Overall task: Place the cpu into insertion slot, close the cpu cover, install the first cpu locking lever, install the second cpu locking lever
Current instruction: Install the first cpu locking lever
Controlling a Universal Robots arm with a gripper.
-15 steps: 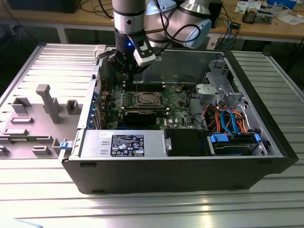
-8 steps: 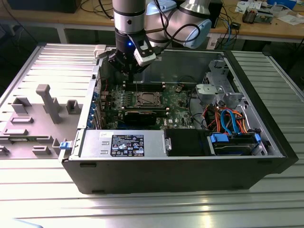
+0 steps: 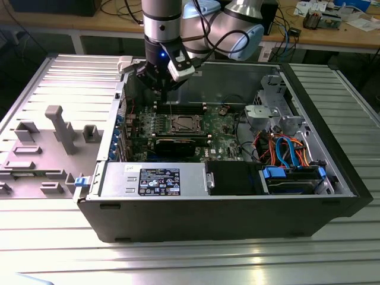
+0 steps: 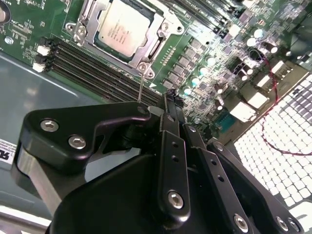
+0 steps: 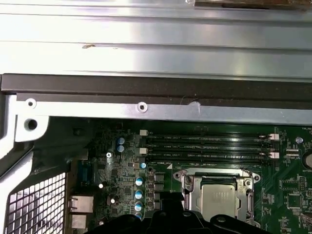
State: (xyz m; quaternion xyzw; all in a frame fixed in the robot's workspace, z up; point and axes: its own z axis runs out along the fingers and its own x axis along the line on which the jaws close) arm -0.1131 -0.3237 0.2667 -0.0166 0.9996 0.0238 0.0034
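1. The gripper [image 4: 168, 105] has its two black fingers [image 4: 171, 141] pressed together, with nothing between them that can be seen in the second wrist view. A thin metal rod [image 4: 140, 90] stands just beside the tips; whether the fingers touch it cannot be told.
2. In the exterior view the gripper [image 3: 161, 89] hangs under the arm [image 3: 163, 24], above the far edge of the open computer case [image 3: 332, 172], near the memory slots [image 3: 181, 107].
3. The cpu [image 4: 123, 27] lies flat in the insertion slot [image 4: 146, 46]; its dull silver top shows in both wrist views, also at [image 5: 220, 200]. It sits apart from the fingertips, beyond the memory slots [image 4: 92, 63].
4. The cpu cover [image 4: 95, 9] is a silver frame lying around the chip, its window showing the chip's top. In the first wrist view the cover [image 5: 187, 183] frames the chip the same way.
5. The socket sits on the green motherboard [image 3: 225, 127], and in the exterior view the cpu [image 3: 181, 123] is a small pale square in the middle of it.
6. A long black expansion card [image 3: 178, 144] lies across the board on the near side of the socket.
7. A grey power supply box [image 3: 151, 178] takes up the left part of the near side of the case, with blue and orange cables [image 3: 288, 148] toward the exterior view's right.
8. The case rests on a ribbed metal table [image 3: 190, 261]; a grey plastic fixture [image 3: 56, 127] stands at the exterior view's left.
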